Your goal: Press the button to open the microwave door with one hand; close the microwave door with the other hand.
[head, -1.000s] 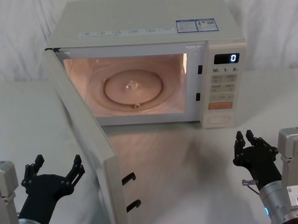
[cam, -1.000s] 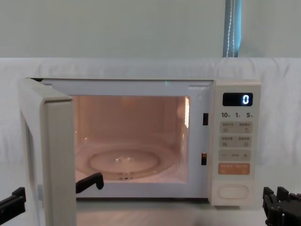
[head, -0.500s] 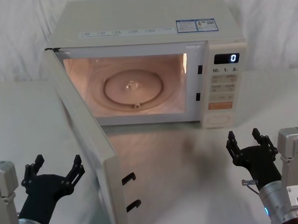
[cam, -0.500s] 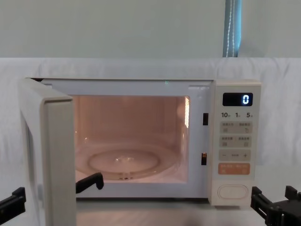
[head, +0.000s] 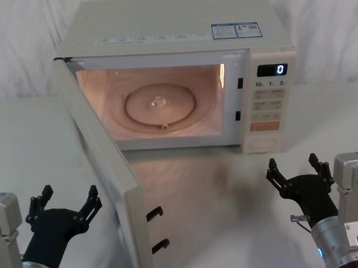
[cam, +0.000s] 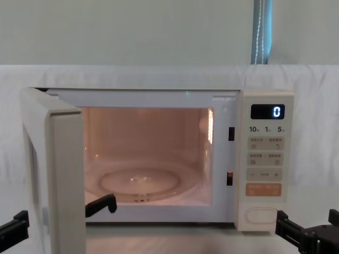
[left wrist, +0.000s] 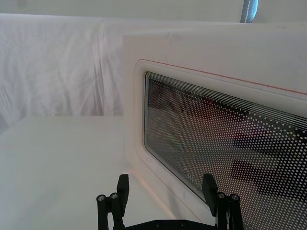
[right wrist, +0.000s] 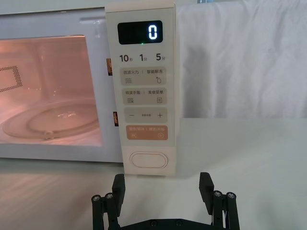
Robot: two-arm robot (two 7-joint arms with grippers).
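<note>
We find the microwave door (head: 109, 167) already swung wide on its left hinge, its free edge reaching toward us, and the lit cavity with the glass turntable (head: 159, 105) exposed, so we judge the opening half done. The button (right wrist: 149, 159) sits untouched at the foot of the control panel on the microwave (head: 179, 32), which stands at the back of the white table (head: 230, 191). Our right gripper (head: 294, 171) hovers low before that panel, fingers spread and holding nothing. Our left gripper (head: 65, 203) waits just outside the door's outer face, released too, clear of the glass. Closing the door is what remains for us.
</note>
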